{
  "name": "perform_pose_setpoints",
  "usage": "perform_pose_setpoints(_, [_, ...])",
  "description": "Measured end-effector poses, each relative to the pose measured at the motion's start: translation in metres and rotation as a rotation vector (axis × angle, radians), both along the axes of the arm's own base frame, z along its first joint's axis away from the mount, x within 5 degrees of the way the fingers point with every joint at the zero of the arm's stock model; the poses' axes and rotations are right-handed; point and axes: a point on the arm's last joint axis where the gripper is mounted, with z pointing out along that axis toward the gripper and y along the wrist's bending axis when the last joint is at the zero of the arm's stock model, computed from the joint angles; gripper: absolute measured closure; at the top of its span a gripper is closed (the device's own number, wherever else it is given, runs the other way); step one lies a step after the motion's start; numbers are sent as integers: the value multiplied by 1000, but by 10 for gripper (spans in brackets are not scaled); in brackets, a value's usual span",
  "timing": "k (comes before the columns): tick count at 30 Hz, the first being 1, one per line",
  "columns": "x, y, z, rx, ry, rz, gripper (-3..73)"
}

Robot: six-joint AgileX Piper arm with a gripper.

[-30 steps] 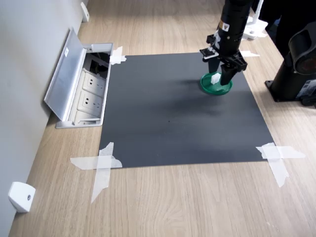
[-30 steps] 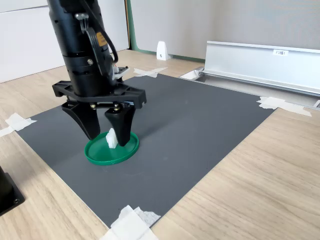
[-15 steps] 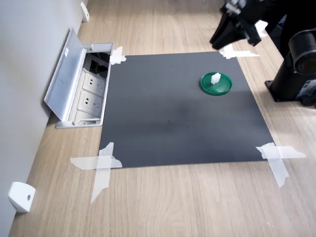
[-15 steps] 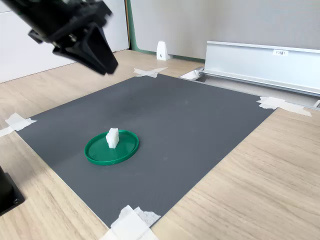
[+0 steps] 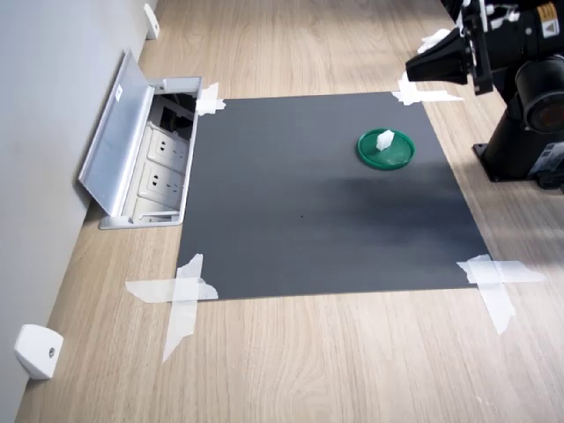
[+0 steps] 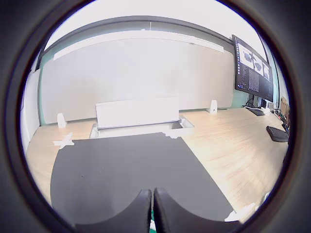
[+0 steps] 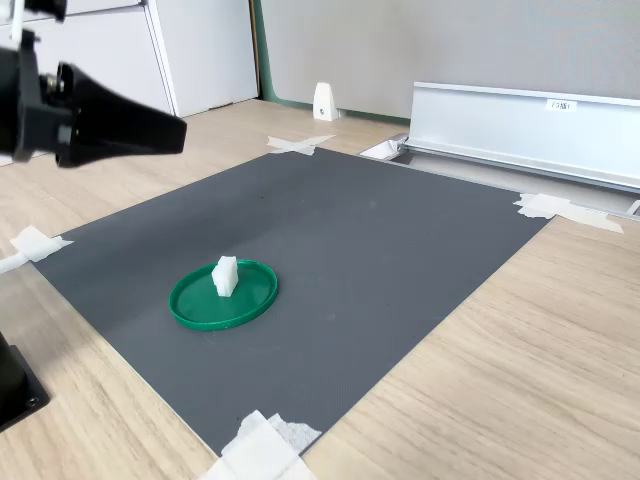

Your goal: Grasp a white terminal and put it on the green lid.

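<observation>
- Up close, we see the black gripper [image 6: 151,213] with its two fingertips pressed together and nothing between them.
- We find it raised well clear of the dark grey rectangular mat [image 5: 326,198], at the first exterior view's upper right [image 5: 414,69].
- We see the tiny white plastic terminal block [image 7: 225,276] standing upright on the flat round dark-green plastic lid [image 7: 195,305].
- We place that lid on the mat near a corner held down with white tape strips [image 5: 421,94].
- We note an open grey metal floor socket box [image 5: 141,154] beside the mat's far edge.
</observation>
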Motion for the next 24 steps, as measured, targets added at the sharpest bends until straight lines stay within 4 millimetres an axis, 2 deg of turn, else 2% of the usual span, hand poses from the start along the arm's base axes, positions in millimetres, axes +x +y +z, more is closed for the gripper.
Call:
perform_pose_setpoints(4, [1,0,-5,2,3,8,700])
perform_pose_setpoints(12, [4,5,-9,-41,-16,137,700])
perform_pose_setpoints(24, [5,5,-17,-41,16,142,702])
